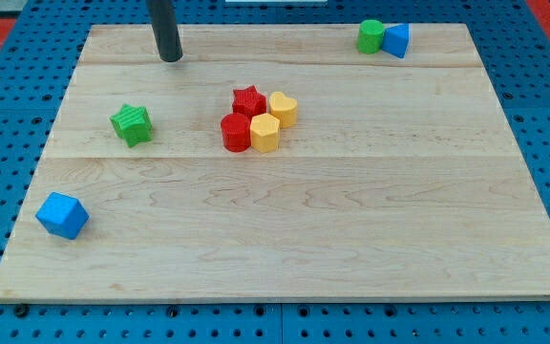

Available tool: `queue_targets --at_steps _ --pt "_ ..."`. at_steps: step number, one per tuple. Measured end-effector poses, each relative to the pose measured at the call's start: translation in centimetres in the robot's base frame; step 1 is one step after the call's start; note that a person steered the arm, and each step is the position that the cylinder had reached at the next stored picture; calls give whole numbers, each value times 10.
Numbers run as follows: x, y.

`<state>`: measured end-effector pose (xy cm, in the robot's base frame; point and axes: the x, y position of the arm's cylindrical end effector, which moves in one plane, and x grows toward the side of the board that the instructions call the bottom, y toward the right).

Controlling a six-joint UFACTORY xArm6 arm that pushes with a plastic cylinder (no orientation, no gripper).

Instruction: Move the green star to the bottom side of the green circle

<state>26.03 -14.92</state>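
blue cube [62, 215]: nearest, bottom-left corner of the wooden board [285, 248], alone.
green star [132, 124]: ridged top, lobed outline, sits left of centre, apart from everything.
centre cluster: red cylinder [235, 133], yellow hexagon block [264, 134], red star [247, 100], yellow heart [283, 108], all packed touching.
my tip [171, 59]: on the board above and slightly right of the green star, not touching any block; no claw on this rod, nothing held.
green circle [370, 36]: top-right edge, touching a blue block [396, 40], shape unclear.
hidden: rod's upper part cut off at the view's top.
writing: none readable.
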Motion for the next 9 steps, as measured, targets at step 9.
queue_targets --at_steps 9 --pt "69 -16"
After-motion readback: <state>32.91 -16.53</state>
